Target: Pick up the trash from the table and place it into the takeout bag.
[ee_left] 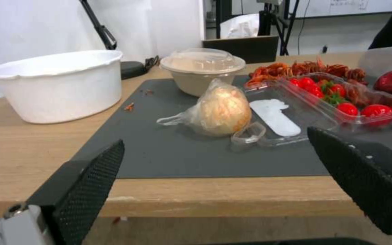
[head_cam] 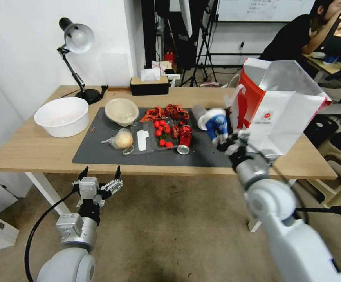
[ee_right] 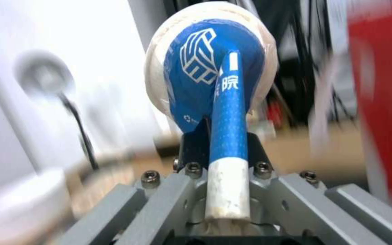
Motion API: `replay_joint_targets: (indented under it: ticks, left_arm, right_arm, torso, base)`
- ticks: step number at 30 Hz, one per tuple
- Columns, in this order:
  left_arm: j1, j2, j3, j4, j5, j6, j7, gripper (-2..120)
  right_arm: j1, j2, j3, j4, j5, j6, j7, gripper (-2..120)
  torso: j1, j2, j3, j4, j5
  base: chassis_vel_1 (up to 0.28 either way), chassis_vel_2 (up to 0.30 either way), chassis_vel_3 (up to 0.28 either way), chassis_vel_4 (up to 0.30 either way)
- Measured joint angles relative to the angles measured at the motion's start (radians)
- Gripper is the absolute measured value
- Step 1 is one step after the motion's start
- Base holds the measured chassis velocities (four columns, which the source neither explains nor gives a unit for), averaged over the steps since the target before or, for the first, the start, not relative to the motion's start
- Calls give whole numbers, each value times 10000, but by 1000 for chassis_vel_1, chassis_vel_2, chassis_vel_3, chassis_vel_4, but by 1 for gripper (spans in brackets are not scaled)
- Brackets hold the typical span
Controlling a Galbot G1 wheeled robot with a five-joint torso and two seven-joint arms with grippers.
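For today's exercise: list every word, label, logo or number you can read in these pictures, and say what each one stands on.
"院": white character on the blue cup squashed flat in the right gripper.
White knot-like logo, no letters: same cup.
Red round logo with small print beneath, on the takeout bag: too small to read.
Whiteboard writing: too blurred.
Red can: no legible text.

A white bowl (head_cam: 62,116), desk lamp (head_cam: 76,47), tissue box (head_cam: 149,84) and cherry tomatoes (head_cam: 162,133).
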Motion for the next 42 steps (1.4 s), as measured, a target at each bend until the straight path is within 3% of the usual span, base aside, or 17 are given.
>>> replay_joint_targets:
  ticks: [7,9,14,26,34,40,42]
  left_arm:
    - [35,-40,21,8,77,-138,7,100]
    - [81,-51,25,6,117,-231,9,100]
    - [150,-77,17,-1,156,-376,12,100]
    - [202,-86,3,-12,212,-505,17,100]
    - [215,-87,8,-19,241,-527,31,100]
    - [204,-83,14,4,247,-546,40,100]
    - [205,-83,14,9,248,-553,41,100]
  right_arm:
    - [1381,-1071,579,-230,1118,797,201,1]
    - [2512,-1853,612,-849,1556,844,1075,1]
    - [4080,-2559,191,-2220,2049,487,2591,1]
    - [5000,-2439,-108,-3125,2576,-1183,4760,1]
    - [4935,-2425,-95,-3086,2636,-1791,5152,23]
    - [4805,-2438,-22,-3041,2635,-2039,5239,51]
    - [4790,-2442,-15,-3031,2633,-2050,5242,53]
  torso:
    - [0,-1,1,2,0]
    - [1,-1,1,2,2]
    - [2,-1,3,4,0]
    - [2,-2,2,2,-1]
    - [2,-2,1,1,-1]
    - [2,-2,1,1,-1]
    - [1,-2,1,1,-1]
  base:
    - [0,0,0,0]
    - [0,0,0,0]
    - [0,0,0,0]
    - [0,0,0,0]
    - [0,0,0,0]
    - [0,0,0,0]
    - [0,0,0,0]
